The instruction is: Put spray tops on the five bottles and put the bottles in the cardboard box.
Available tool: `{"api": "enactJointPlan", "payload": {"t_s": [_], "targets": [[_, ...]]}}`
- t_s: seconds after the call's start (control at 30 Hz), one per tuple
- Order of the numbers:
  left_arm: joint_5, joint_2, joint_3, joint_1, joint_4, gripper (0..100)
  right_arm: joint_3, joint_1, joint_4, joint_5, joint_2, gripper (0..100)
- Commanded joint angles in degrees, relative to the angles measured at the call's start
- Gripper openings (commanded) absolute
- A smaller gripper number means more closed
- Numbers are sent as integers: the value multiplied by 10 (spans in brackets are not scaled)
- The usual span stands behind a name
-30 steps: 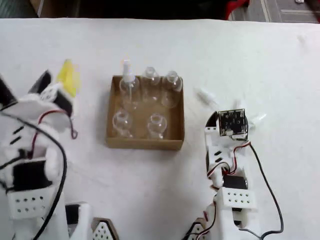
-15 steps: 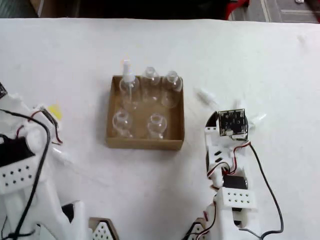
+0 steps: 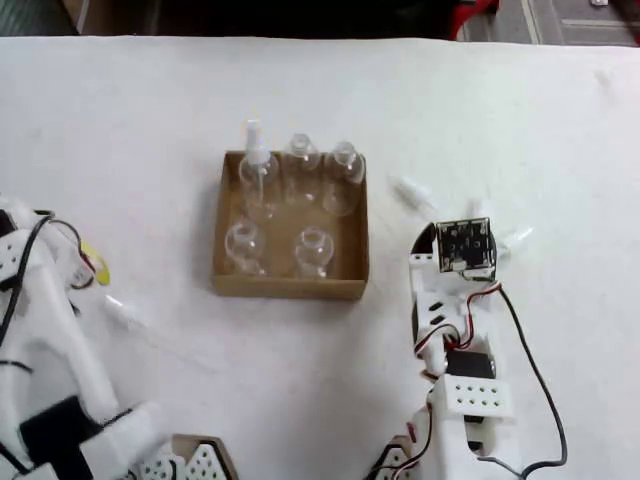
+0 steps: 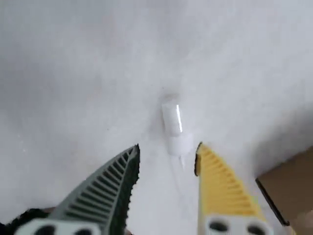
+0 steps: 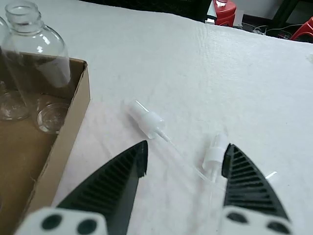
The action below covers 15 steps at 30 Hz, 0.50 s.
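We see the left gripper [image 4: 167, 149] spread wide and empty over a spray top [image 4: 172, 120] near the table's [image 3: 500, 100] left edge. The right gripper [image 5: 186, 147] also gapes, empty, above two more spray tops [image 5: 146, 119] beside the mid-table cardboard box [image 3: 288, 287], which holds five bottles [image 3: 300, 170].

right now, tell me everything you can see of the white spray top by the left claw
The small white plastic spray top lies on its side on the white table cloth, a thin clear tube trailing from its wider collar. It sits ahead of the open left claw, centred on its gap, apparently untouched.
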Motion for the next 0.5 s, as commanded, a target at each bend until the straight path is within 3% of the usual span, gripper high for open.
{"api": "enactJointPlan", "payload": {"t_s": [0.0, 0.47], "targets": [[-4, 64, -37, -9, -4, 177, -3, -4, -10, 5, -2, 226], [0, 244, -37, -7, -150, 176, -3, -4, -10, 5, -2, 226]]}}
